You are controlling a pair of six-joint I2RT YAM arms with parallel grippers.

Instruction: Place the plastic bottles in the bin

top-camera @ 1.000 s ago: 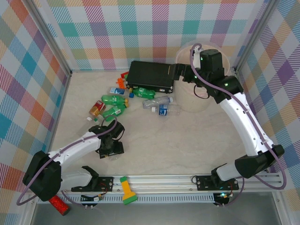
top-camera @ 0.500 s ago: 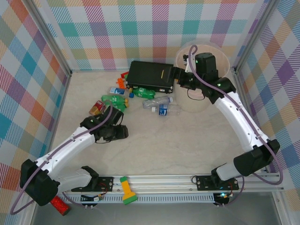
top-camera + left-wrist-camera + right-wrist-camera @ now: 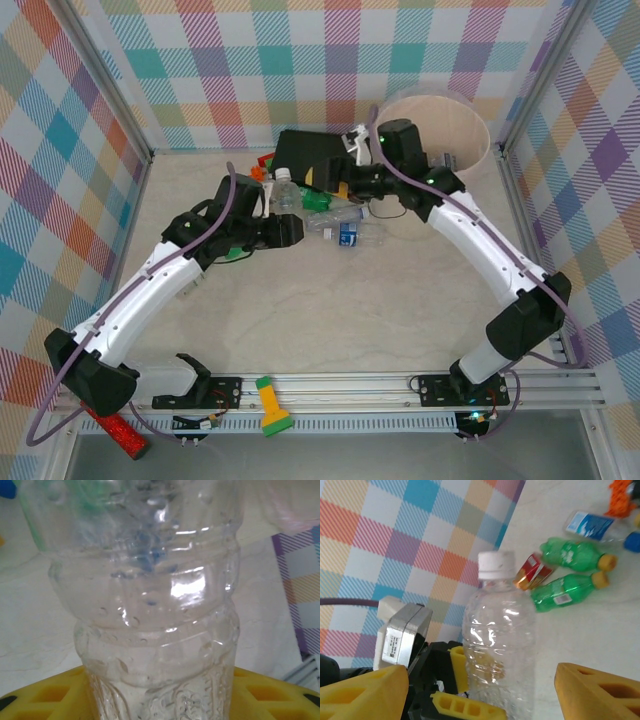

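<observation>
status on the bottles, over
Left gripper shut on clear bottle, upright. Right gripper open, facing it. Right arm between bottle and bin.

No legible text, blue-labelled bottle (image 3: 592, 525) and green bottles (image 3: 568, 555) print too blurred

Pastel plaid walls (image 3: 300, 60) enclose a pale, marble-patterned tabletop (image 3: 350, 300) under even light. An aluminium rail (image 3: 340, 385) runs along its near edge.

Left wrist: bottle (image 3: 155, 605) soft-focus, cap and base cut off by frame; left fingers (image 3: 60, 685) just slivers at bottom edge. Right wrist: bottle base cropped, right fingers (image 3: 360, 700) cropped too. Top cam: case (image 3: 300, 150) half hidden behind right arm (image 3: 470, 240).
</observation>
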